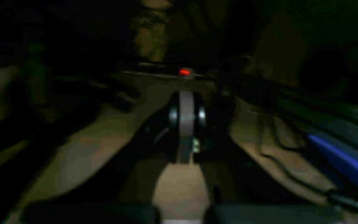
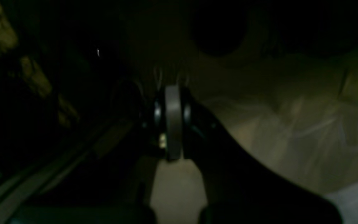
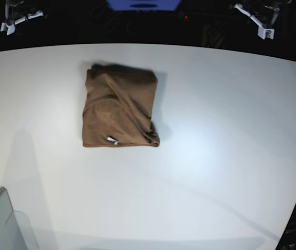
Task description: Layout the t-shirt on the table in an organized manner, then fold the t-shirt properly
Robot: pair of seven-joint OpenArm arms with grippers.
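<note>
Shirt: soft matt brown cloth, lightly creased, small white tag at near hem. Table: smooth white top, faint sheen. Bin at near left corner: grey translucent plastic. Gripper fingers: matt grey pads, dark casing.
</note>
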